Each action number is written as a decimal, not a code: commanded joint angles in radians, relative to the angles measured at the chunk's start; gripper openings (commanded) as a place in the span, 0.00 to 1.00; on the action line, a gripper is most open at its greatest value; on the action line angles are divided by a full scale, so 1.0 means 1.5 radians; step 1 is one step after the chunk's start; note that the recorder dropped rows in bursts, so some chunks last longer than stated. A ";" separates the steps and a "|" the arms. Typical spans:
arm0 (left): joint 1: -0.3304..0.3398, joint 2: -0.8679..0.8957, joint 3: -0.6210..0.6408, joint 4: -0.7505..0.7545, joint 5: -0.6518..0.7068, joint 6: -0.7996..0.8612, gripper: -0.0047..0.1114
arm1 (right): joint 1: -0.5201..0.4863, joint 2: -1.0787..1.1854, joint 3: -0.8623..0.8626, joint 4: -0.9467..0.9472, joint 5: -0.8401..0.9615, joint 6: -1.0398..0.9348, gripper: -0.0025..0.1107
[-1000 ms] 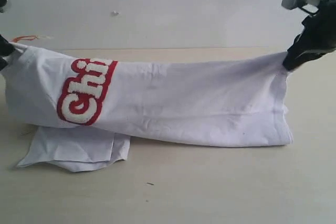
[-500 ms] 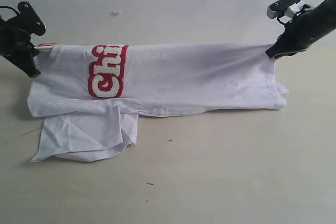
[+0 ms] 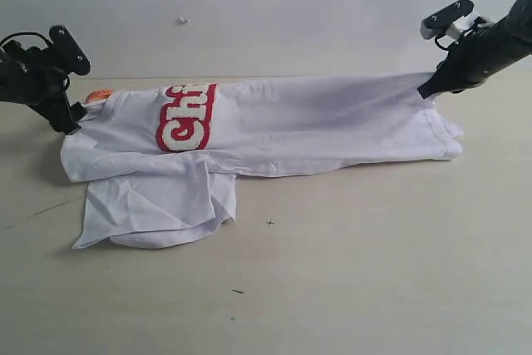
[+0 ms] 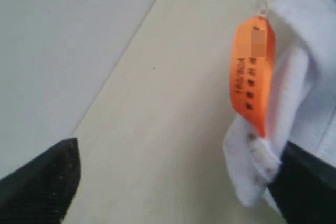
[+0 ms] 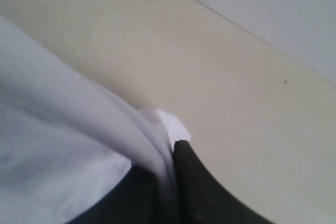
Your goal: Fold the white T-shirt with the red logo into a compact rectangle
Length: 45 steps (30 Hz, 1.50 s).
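Observation:
The white T-shirt (image 3: 316, 122) lies folded lengthwise in a long band on the table, with a sleeve (image 3: 158, 205) sticking out at the front left. The red logo (image 3: 187, 118) shows only its first letters near the left end. My left gripper (image 3: 75, 122) sits low at the collar end beside the orange neck tag (image 3: 98, 95). In the left wrist view this gripper (image 4: 178, 153) is open, with the tag (image 4: 253, 72) and white cloth (image 4: 310, 77) against one finger only. My right gripper (image 3: 426, 91) is shut on the hem, pinching bunched white cloth (image 5: 63, 129) between its fingers (image 5: 194, 182).
The pale wooden table (image 3: 349, 272) stretches bare in front of the shirt. A plain grey wall (image 3: 249, 6) rises right behind the shirt and both arms.
Both grippers have come down and the hanging shirt has come lower, its right end still held up off the table, shifted a little to the right. The left gripper has moved inward and now stands open beside the collar.

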 commanded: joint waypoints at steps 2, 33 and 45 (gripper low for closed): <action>0.002 -0.015 -0.012 0.025 0.096 0.015 0.94 | -0.005 -0.002 -0.003 -0.010 -0.009 0.001 0.11; 0.150 0.030 -0.156 -0.577 0.487 0.004 0.94 | -0.005 -0.002 -0.004 -0.003 0.011 -0.010 0.45; 0.175 0.030 -0.156 -0.633 0.559 -0.074 0.94 | -0.005 -0.002 -0.004 -0.003 0.016 -0.010 0.45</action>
